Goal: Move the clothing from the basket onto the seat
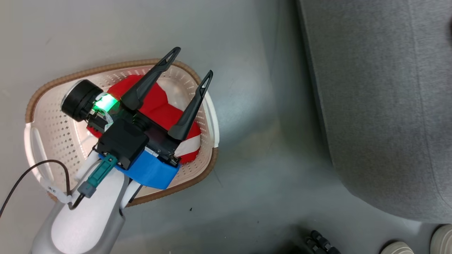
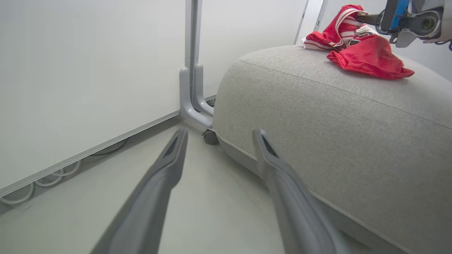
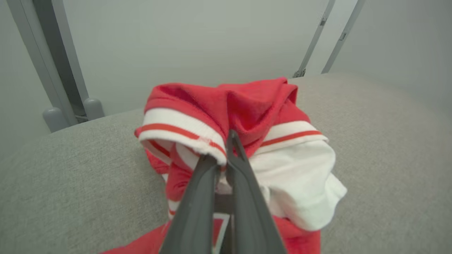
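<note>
Over the seat (image 3: 70, 169), a red and white garment (image 3: 247, 106) is held bunched between the closed fingers of the right gripper (image 3: 222, 148), and a second red piece (image 2: 370, 56) lies on the seat just beside it. If the fingers are drawn away before the cloth is fully let go, the fabric may be snagged and dragged back off the seat. The pile appears to sit near a rounded edge, so a slide off it is also conceivable.

Above the basket (image 1: 35, 102), the left gripper (image 1: 193, 60) is held with its fingers spread wide and nothing between them. Should it be lowered off-centre, a finger could be caught on the rim or in the perforated wall, and the light basket might be tipped or lifted with the cloth.

Inside the basket, one crumpled red garment (image 1: 159, 106) with a white stripe is seen, partly hidden by the gripper. Whether more lies beneath cannot be told.
</note>
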{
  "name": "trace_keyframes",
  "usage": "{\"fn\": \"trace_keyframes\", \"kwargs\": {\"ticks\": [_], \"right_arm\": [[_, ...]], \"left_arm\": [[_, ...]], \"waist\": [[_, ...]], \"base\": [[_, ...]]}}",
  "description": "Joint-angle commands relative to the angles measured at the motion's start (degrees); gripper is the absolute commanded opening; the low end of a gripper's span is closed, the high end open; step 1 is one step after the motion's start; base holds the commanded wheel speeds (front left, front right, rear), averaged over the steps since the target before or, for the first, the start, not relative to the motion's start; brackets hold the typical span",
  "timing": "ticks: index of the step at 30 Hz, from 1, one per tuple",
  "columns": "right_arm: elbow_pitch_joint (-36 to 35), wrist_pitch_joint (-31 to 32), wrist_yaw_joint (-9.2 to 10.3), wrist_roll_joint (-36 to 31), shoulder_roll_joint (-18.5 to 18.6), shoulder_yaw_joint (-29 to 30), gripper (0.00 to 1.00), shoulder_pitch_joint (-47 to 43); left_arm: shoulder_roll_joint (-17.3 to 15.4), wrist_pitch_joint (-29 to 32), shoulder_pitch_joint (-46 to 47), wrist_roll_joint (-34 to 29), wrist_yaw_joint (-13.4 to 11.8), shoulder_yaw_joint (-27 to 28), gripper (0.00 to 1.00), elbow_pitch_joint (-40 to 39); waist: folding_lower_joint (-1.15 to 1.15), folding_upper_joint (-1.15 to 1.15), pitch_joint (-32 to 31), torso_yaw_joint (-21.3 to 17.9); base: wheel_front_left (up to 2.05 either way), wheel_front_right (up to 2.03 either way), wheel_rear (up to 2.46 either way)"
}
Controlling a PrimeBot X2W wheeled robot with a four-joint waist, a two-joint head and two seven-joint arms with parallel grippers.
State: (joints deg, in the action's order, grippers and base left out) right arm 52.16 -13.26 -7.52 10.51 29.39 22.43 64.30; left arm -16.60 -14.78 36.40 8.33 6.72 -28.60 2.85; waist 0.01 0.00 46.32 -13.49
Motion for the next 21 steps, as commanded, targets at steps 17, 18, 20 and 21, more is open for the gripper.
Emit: {"fn": "trace_keyframes", "kwargs": {"ticks": [17, 18, 20, 21], "right_arm": [[0.2, -1.8, 0.06, -6.3, -1.5, -4.3, 1.00, -9.6], [-0.8, -1.8, 0.05, -6.5, -1.9, -5.3, 1.00, -11.1], [-2.9, -1.8, 0.06, -6.6, -2.9, -7.0, 1.00, -14.4], [-4.2, -1.9, 0.06, -6.7, -3.4, -7.9, 1.00, -16.1]], "left_arm": [[6.5, -0.5, -5.2, 3.4, -0.1, 2.3, 1.00, 3.8], [7.1, -0.5, -6.3, 3.7, 0.0, 2.8, 1.00, 4.2], [8.0, -0.5, -8.7, 4.1, 0.1, 3.8, 1.00, 5.0], [8.4, -0.5, -10.1, 4.3, 0.2, 4.4, 1.00, 5.5]], "waist": [[-0.01, 0.00, -15.4, 5.9], [-0.01, 0.00, -17.3, 6.3], [-0.01, 0.00, -21.1, 7.2], [-0.01, 0.00, -23.0, 7.6]], "base": [[0.00, 0.00, 0.00], [0.00, 0.00, 0.00], [0.00, 0.00, 0.00], [0.00, 0.00, 0.00]]}}
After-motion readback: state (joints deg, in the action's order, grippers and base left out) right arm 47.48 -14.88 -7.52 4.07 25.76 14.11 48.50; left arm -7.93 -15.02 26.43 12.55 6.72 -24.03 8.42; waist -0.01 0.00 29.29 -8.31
